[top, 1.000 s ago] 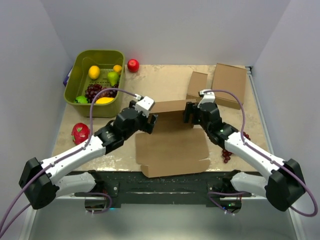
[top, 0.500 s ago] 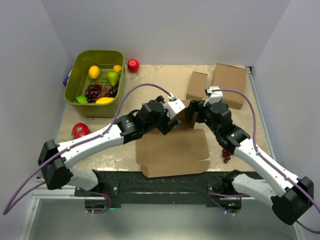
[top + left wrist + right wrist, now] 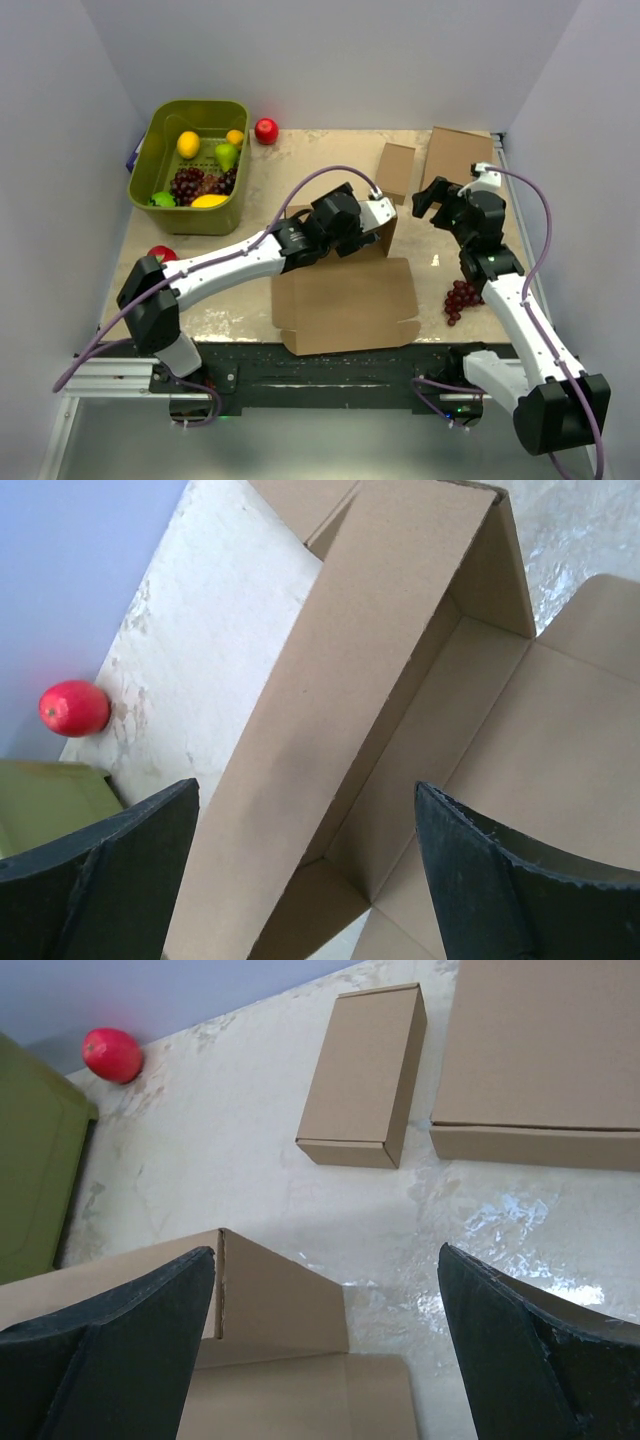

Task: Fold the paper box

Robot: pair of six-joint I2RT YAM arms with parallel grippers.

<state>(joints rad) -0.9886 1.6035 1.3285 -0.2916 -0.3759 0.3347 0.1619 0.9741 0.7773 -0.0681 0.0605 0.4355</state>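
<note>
The paper box [image 3: 345, 305] lies as a brown cardboard sheet at the middle of the near table edge, its back wall [image 3: 386, 232] folded upright. My left gripper [image 3: 372, 228] hovers over that wall's right end. In the left wrist view the left gripper [image 3: 310, 875] is open and the raised wall [image 3: 330, 700] runs between the wide-spread fingers without touching them. My right gripper [image 3: 425, 200] hangs open to the right of the box, apart from it. The right wrist view shows the right gripper [image 3: 325, 1350] with nothing between its fingers, and the box's corner [image 3: 275, 1310] below.
A small narrow brown box [image 3: 394, 170] and a medium flat brown box [image 3: 458, 160] lie at the back right. A green basket [image 3: 190, 165] of fruit stands at the back left, with a red apple [image 3: 266, 130] beside it. Grapes [image 3: 460, 298] lie right of the sheet.
My left gripper has swept right along the box's raised back wall and spread wider. The right gripper has moved away from the wall, pulled back to the right and opened a little wider.
</note>
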